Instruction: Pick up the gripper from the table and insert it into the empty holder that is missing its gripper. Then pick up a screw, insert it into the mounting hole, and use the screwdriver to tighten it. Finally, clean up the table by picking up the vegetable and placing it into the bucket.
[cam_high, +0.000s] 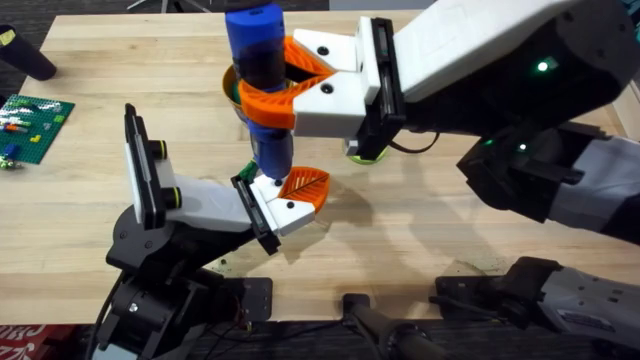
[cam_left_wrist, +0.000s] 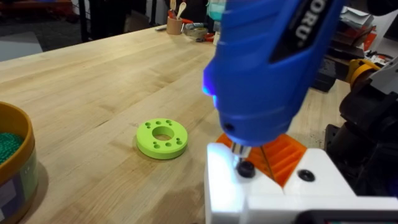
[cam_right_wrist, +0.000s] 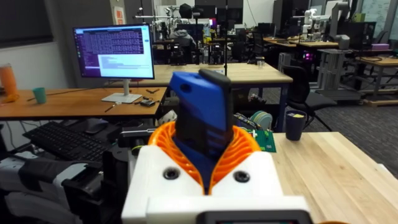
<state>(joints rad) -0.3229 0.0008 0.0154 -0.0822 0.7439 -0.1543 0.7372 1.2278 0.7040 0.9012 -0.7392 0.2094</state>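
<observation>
My right gripper (cam_high: 268, 85) is shut on the blue screwdriver (cam_high: 258, 60), its orange jaws wrapped round the body (cam_right_wrist: 202, 115). The screwdriver stands upright, and its tip rests on a black screw (cam_left_wrist: 246, 168) in the white holder (cam_high: 280, 208) at the end of my left gripper (cam_high: 275, 185). The small orange gripper (cam_high: 304, 186) sits in that holder, beside the tip (cam_left_wrist: 286, 155). The bucket (cam_high: 230, 88) stands behind the screwdriver, with green contents showing in it (cam_left_wrist: 15, 162). The vegetable is partly in view, just behind the white holder.
A lime-green ring (cam_left_wrist: 162, 138) lies flat on the table (cam_high: 450, 220) between the bucket and the holder. A green brick plate (cam_high: 35, 125) sits at the left edge and a dark object (cam_high: 25, 55) at the far left corner.
</observation>
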